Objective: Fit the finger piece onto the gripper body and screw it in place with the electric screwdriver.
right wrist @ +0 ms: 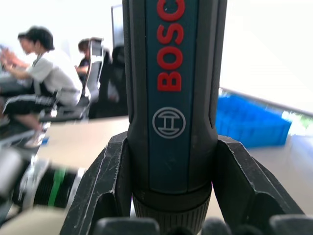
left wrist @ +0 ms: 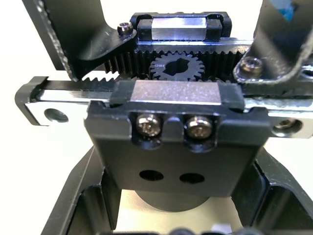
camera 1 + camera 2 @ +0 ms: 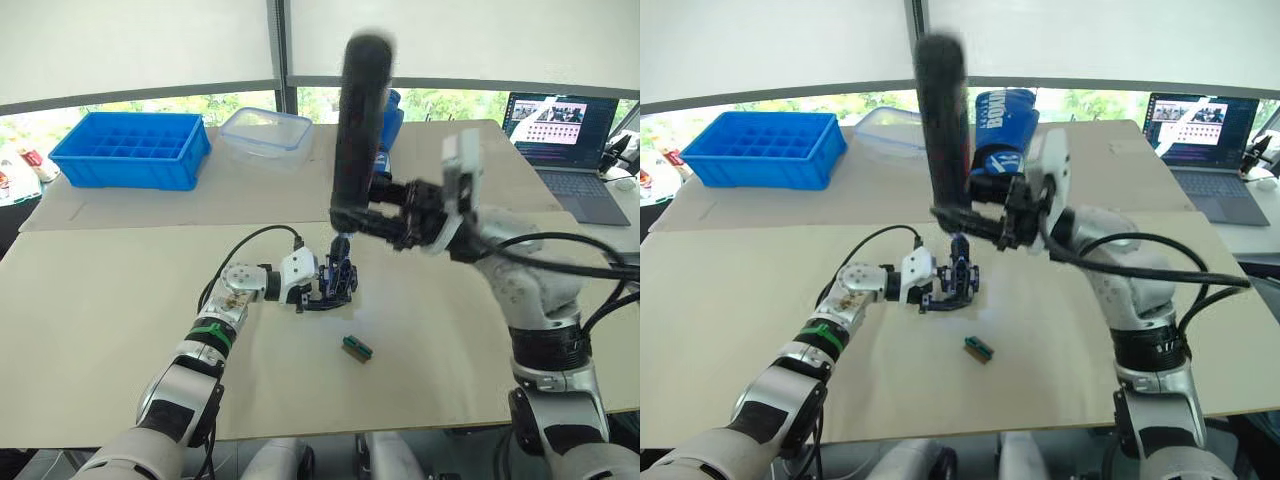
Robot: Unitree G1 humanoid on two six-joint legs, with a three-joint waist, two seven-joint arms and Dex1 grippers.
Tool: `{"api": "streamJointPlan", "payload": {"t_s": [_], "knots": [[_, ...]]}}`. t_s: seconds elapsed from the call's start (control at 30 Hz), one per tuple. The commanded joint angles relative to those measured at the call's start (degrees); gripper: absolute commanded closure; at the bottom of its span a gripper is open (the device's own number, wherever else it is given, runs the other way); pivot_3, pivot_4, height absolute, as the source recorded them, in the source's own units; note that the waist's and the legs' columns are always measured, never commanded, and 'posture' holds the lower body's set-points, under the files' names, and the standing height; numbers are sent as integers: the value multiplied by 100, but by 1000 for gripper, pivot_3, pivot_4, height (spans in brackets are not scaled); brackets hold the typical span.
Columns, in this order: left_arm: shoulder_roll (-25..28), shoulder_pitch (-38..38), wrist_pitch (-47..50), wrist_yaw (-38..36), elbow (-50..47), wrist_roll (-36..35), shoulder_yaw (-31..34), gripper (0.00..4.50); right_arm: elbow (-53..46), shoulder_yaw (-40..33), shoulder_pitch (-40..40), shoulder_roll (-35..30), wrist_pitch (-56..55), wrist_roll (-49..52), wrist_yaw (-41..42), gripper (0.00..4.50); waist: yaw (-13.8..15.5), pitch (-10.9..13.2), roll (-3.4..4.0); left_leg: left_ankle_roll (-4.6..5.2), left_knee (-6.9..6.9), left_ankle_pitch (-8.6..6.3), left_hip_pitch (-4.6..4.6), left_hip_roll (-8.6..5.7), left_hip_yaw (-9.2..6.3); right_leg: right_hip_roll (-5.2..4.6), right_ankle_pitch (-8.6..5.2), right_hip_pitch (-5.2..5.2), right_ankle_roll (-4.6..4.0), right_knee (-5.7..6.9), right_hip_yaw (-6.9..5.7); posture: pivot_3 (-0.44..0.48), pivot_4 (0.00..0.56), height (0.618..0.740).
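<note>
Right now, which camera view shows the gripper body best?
The left wrist view: the gripper body shows close up, with its gear, toothed racks and two screws plain. In the eye views it is a small dark assembly at the left gripper, under the electric screwdriver.

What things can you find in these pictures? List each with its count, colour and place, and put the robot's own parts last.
Electric screwdriver: one, dark grey, upright above the gripper body.
Gripper body: one, black, mid table.
Small block: one, green and brown, lying near the gripper body.
Bin: one, blue, far left.
Clear lidded box: one, beside the bin.
Laptop: one, grey, open, far right.
Table: one, beige.
Left gripper: shut on the gripper body.
Right gripper: shut on the screwdriver.
</note>
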Motion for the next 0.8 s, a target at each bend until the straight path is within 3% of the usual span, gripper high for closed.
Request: {"api": "streamJointPlan", "payload": {"t_s": [0.03,0.2,0.27,0.37,0.53,0.67,0.8], "knots": [[64,-77,-74,71,200,115,32,2117,-432,-217,-306,157,9,330,-237,2588,0,0,0,0,0,0,1,0,-1,0,0,1,0,-7,-1,0,150,740],[104,-195,-10,152,314,153,46,2117,-613,-220,-400,182,188,606,-268,2588,1,0,0,0,1,0,6,0,0,-1,0,9,0,-8,2,0,150,740],[187,-227,60,11,265,79,90,1066,-757,-285,-379,119,489,991,-240,2588,-5,0,0,1,1,0,5,0,0,0,0,8,0,-6,2,0,150,740],[349,-197,52,-189,120,35,113,0,-1008,-326,-231,-101,926,1533,-79,2588,-22,1,0,0,-2,1,-8,2,-1,0,0,-6,0,6,2,0,150,740],[952,166,318,-1070,-1037,-317,136,0,-1636,-302,638,-616,1013,1691,248,2588,-22,3,3,10,-2,-6,-23,2,-10,-1,0,-8,0,1,1,0,150,740],[1464,822,1241,-1857,-2829,-855,-63,0,-2022,-292,1355,-814,747,1333,290,2588,-20,5,5,18,6,-10,-32,-3,-4,-4,-1,-10,2,-5,-1,0,150,740],[1590,1538,1681,-1958,-4130,-1048,-343,0,-2238,-284,2054,-737,346,829,97,2588,7,6,7,20,4,-11,-28,-1,-6,1,-3,-8,5,-6,-1,0,150,740]]}}
